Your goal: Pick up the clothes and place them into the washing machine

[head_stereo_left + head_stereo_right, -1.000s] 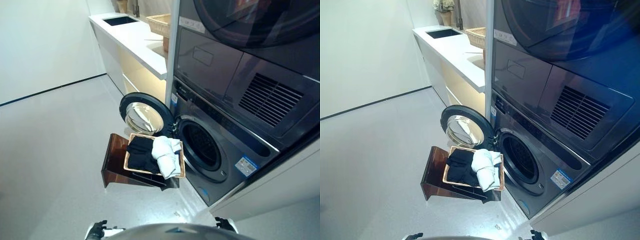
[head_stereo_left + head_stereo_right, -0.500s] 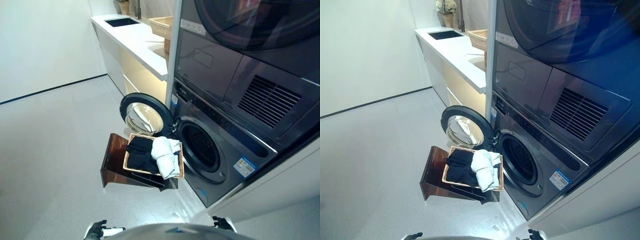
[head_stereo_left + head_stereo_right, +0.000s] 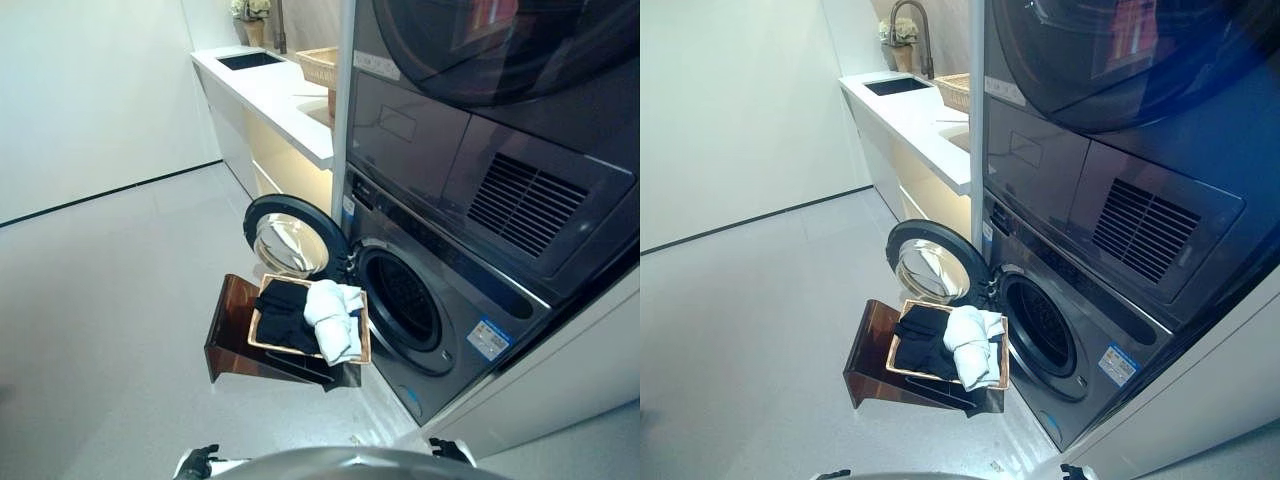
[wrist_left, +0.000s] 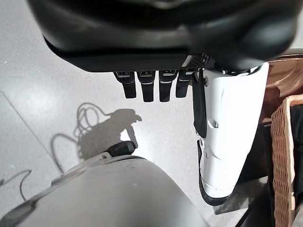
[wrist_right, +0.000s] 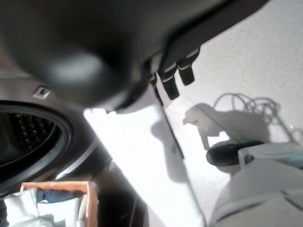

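Nearest, the left hand (image 3: 197, 462) and right hand (image 3: 447, 451) hang low at the bottom edge of the head views, both empty; in their wrist views the fingers (image 4: 144, 87) of each point straight down, relaxed, over pale speckled floor (image 3: 110, 300). Further on, a wicker laundry basket (image 3: 357, 330) sits tilted on a dark brown stand (image 3: 228, 325), just before the washing machine (image 3: 450, 300). The clothes lie in the basket: a black garment (image 3: 284, 312) toward the left, a white garment (image 3: 330, 315) draped on the right. Beyond, the round door (image 3: 290, 238) stands swung open leftward, the drum opening (image 3: 400, 300) dark. Above it sits a second machine (image 3: 470, 140). Farther back, a white counter (image 3: 915, 115) runs along the wall, carrying a sink (image 3: 897, 86), faucet (image 3: 910, 25) and another wicker basket (image 3: 955, 90).
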`<state>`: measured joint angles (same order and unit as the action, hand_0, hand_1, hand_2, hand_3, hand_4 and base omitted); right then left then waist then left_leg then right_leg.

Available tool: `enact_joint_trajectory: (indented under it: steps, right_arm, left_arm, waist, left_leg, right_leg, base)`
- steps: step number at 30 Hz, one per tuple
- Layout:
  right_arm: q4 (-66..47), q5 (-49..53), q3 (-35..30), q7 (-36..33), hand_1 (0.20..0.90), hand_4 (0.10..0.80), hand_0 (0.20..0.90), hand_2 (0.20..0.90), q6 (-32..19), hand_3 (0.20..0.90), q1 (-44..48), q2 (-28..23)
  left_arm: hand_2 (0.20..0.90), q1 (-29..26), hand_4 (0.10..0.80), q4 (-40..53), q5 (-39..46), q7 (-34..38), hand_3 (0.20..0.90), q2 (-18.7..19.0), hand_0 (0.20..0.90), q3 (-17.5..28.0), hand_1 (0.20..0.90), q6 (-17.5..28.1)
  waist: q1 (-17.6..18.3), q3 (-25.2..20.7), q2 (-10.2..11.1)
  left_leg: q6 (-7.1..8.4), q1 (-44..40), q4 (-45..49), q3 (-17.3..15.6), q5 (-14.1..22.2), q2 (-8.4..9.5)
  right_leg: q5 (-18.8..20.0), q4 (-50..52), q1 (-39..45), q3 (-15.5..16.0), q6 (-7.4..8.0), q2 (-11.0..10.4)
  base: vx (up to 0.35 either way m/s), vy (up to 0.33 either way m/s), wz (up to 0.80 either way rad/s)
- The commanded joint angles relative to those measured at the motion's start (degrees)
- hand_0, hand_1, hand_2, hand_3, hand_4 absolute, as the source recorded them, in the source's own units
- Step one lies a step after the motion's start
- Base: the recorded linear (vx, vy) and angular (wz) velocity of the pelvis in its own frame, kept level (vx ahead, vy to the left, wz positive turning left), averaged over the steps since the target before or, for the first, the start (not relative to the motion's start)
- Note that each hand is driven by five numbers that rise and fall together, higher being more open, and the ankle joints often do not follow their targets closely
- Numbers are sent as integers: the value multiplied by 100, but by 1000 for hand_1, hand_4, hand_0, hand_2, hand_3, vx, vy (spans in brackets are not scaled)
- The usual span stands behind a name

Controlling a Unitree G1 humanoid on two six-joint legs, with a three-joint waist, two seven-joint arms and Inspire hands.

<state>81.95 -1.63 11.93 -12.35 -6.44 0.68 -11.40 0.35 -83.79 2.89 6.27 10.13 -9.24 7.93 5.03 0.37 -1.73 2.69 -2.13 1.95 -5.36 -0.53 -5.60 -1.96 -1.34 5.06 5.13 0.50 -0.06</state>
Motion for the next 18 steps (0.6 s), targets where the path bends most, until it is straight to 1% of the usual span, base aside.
enact_joint_trajectory:
  steps: [1, 2, 3, 4, 5, 6, 7, 8, 9, 10, 11, 12, 13, 14, 16, 17, 18]
  right_arm:
    - [299, 142, 41, -97, 900, 800, 900, 900, -158, 900, 504, -132]
    - [279, 148, 49, -105, 900, 800, 900, 900, -153, 900, 546, -174]
    - [300, 174, 5, -130, 900, 800, 900, 900, -121, 900, 613, -257]
    - [300, 174, 5, -130, 900, 800, 900, 900, -121, 900, 614, -258]
    - [353, 179, -52, -156, 900, 800, 900, 900, -82, 900, 628, -299]
    - [353, 179, -53, -156, 900, 800, 900, 900, -82, 900, 628, -299]
    - [375, 190, -75, -210, 900, 800, 900, 900, -83, 900, 631, -342]
    - [375, 190, -75, -210, 900, 800, 900, 900, -83, 900, 631, -342]
    - [389, 204, -97, -230, 900, 800, 900, 900, -82, 900, 621, -350]
    - [417, 248, -125, -238, 900, 800, 900, 900, -65, 900, 621, -367]
    - [417, 248, -125, -238, 900, 800, 900, 900, -65, 900, 621, -367]
    - [449, 291, -153, -218, 900, 800, 900, 900, -38, 900, 607, -360]
    - [451, 322, -178, -224, 900, 800, 900, 900, -35, 900, 601, -365]
    - [450, 322, -178, -224, 900, 800, 900, 900, -35, 900, 600, -365]
    - [404, 419, -184, -213, 900, 800, 900, 900, -27, 900, 592, -276]
    - [404, 419, -184, -213, 900, 800, 900, 900, -27, 900, 593, -277]
    - [334, 403, -127, -195, 900, 800, 900, 900, -30, 900, 644, -216]
  left_arm:
    - [900, -530, 800, -49, 203, 47, 900, -151, 900, 146, 900, 102]
    - [900, -573, 800, -22, 240, 55, 900, -162, 900, 115, 900, 100]
    - [900, -615, 800, -12, 303, 86, 900, -173, 900, 131, 900, 97]
    - [900, -615, 800, -12, 303, 86, 900, -174, 900, 131, 900, 96]
    - [900, -615, 800, 11, 316, 101, 900, -184, 900, 143, 900, 85]
    - [900, -615, 800, 11, 316, 101, 900, -184, 900, 143, 900, 85]
    - [900, -625, 800, 11, 346, 124, 900, -200, 900, 121, 900, 91]
    - [900, -625, 800, 12, 346, 124, 900, -200, 900, 121, 900, 90]
    - [900, -613, 800, 15, 361, 125, 900, -204, 900, 114, 900, 93]
    - [900, -588, 800, 17, 439, 128, 900, -225, 900, 108, 900, 95]
    - [900, -588, 800, 17, 439, 128, 900, -225, 900, 108, 900, 95]
    - [900, -590, 800, 22, 482, 143, 900, -214, 900, 112, 900, 95]
    - [900, -583, 800, 14, 487, 140, 900, -203, 900, 126, 900, 86]
    - [900, -582, 800, 14, 487, 140, 900, -202, 900, 126, 900, 86]
    - [900, -578, 800, 35, 482, 189, 900, -119, 900, 188, 900, 114]
    - [900, -578, 800, 35, 482, 189, 900, -120, 900, 188, 900, 114]
    - [900, -605, 800, 23, 453, 203, 900, -67, 900, 217, 900, 110]
  waist:
    - [-113, 431, 433]
    - [-121, 524, 438]
    - [-100, 557, 423]
    - [-99, 560, 424]
    - [-135, 590, 373]
    - [-135, 596, 377]
    - [-192, 649, 300]
    - [-192, 656, 304]
    - [-209, 649, 276]
    - [-246, 602, 229]
    - [-251, 607, 231]
    - [-285, 549, 227]
    - [-283, 480, 231]
    - [-286, 482, 234]
    - [-368, 281, 374]
    - [-370, 272, 368]
    - [-421, 179, 445]
  left_leg:
    - [127, 491, 1600, -128, -85, 94]
    - [124, 712, 1763, -122, -226, 102]
    - [32, 1046, 1391, -233, -152, 189]
    - [30, 1040, 1388, -234, -150, 193]
    - [24, 1294, 839, -290, -353, 244]
    - [23, 1280, 824, -291, -359, 250]
    - [58, 1532, 214, -252, -693, 297]
    - [57, 1514, 197, -254, -700, 303]
    - [52, 1577, -109, -216, -776, 336]
    - [59, 1545, -478, -202, -920, 288]
    - [59, 1532, -489, -207, -924, 289]
    - [58, 1461, -448, -346, -1004, 203]
    - [33, 1428, -445, -422, -1000, 200]
    - [33, 1422, -447, -426, -999, 202]
    - [-67, 1304, -314, -585, -822, 265]
    - [-66, 1317, -313, -585, -826, 258]
    - [-125, 1291, -328, -714, -741, 293]
  right_leg:
    - [384, -110, 64, -262, 3, 20]
    - [387, -78, 20, -260, -25, 1]
    - [349, -39, -47, -240, -11, -46]
    - [347, -39, -42, -240, -8, -50]
    - [367, -41, -37, -255, 22, 4]
    - [365, -43, -28, -255, 23, -1]
    - [318, -63, 15, -289, 44, 117]
    - [315, -65, 26, -289, 46, 111]
    - [248, -71, 67, -327, 51, 160]
    - [65, -86, 201, -418, 83, 249]
    - [65, -86, 207, -423, 83, 248]
    - [-113, -94, 385, -462, 97, 230]
    - [-162, -100, 453, -448, 108, 172]
    - [-163, -102, 458, -451, 108, 169]
    - [-310, -84, 619, -483, 187, -63]
    - [-305, -82, 604, -486, 185, -56]
    - [-296, -61, 572, -507, 261, -184]
  base:
    - [-84, -56, 2]
    - [-85, -45, -7]
    - [-39, -7, 3]
    - [61, 37, 15]
    - [65, 26, 28]
    - [147, 67, 31]
    - [86, 43, 27]
    - [151, 73, 32]
    - [218, 98, 14]
    - [217, 97, 1]
    - [337, 171, -33]
    - [285, 171, -55]
    - [286, 171, -53]
    - [327, 184, -45]
    - [353, 190, -28]
    - [284, 179, -28]
    - [244, 175, -40]
